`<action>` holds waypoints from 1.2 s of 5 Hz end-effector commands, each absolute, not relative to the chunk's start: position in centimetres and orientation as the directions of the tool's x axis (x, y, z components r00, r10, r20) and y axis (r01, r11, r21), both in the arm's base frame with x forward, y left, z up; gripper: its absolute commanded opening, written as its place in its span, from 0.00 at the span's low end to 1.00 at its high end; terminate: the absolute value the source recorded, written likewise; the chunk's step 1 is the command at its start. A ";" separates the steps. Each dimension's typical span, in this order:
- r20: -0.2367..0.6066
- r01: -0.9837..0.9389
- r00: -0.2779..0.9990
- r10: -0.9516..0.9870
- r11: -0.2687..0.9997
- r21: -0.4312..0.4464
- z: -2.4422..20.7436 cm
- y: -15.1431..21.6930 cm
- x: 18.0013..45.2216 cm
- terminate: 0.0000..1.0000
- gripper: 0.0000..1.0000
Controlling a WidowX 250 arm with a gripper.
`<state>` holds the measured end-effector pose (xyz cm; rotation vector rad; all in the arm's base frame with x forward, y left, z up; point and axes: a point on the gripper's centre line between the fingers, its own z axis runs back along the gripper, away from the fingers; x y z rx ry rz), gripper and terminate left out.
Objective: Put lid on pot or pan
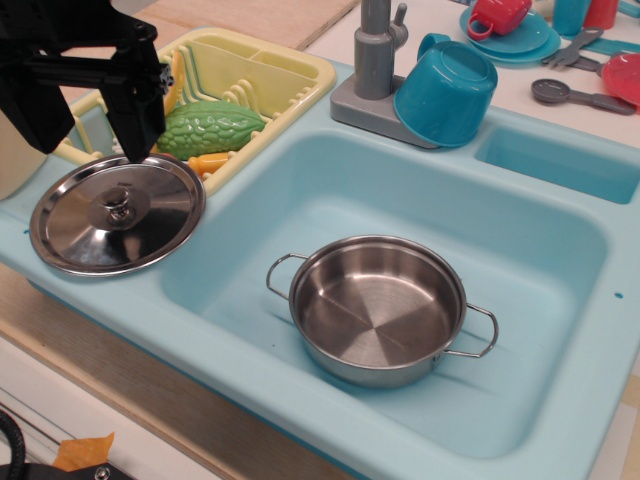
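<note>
The lid (150, 215), a flat shiny steel disc with a small central knob, lies on the left rim of the turquoise sink (560, 330). The pot (378, 308), shallow shiny steel with two wire loop handles, stands upright and open in the sink basin, to the right of the lid and lower. My black gripper (137, 140) hangs at the upper left, its tip just above the lid's far edge, holding nothing. Its fingers show apart with a gap between them, so the jaws are open.
A yellow dish rack (270, 75) behind the lid holds a green toy gourd (208, 127) and an orange piece (210, 160). A grey faucet (374, 50) and a tipped turquoise cup (447, 90) stand at the back rim. Toy dishes (500, 25) and a grey spoon (575, 95) lie at the back right.
</note>
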<state>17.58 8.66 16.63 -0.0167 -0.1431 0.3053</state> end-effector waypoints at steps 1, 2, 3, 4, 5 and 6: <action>0.138 -0.298 0.944 0.301 0.954 -0.038 16.6 8.7 17.6 0.00 1.00; 0.167 -0.313 0.935 0.312 0.949 -0.019 15.6 8.8 17.2 0.00 1.00; 0.159 -0.319 0.935 0.316 0.948 -0.008 14.7 8.9 17.3 0.00 1.00; 0.164 -0.321 0.934 0.316 0.947 0.004 14.2 8.9 17.5 0.00 1.00; 0.127 -0.315 0.941 0.312 0.949 0.004 13.6 9.3 18.3 0.00 1.00; 0.114 -0.307 0.945 0.305 0.952 -0.007 13.0 9.4 18.4 0.00 1.00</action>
